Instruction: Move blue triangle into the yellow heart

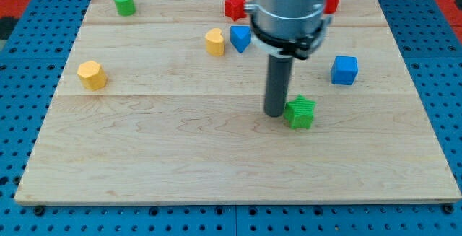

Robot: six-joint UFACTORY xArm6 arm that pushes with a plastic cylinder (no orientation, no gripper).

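The blue triangle [240,38] lies at the board's upper middle, just right of the yellow heart [214,42], with a very small gap or touching; I cannot tell which. My tip [275,113] rests on the board below and right of both, well apart from them. It stands right against the left side of a green star block [300,112]. The arm's grey body [289,9] hangs over the board's top centre and hides what lies behind it.
A red star block [234,6] sits above the blue triangle. A red block [332,0] peeks out right of the arm. A blue cube [344,70] is at the right, a yellow hexagon block [92,74] at the left, a green cylinder [124,2] at the top left.
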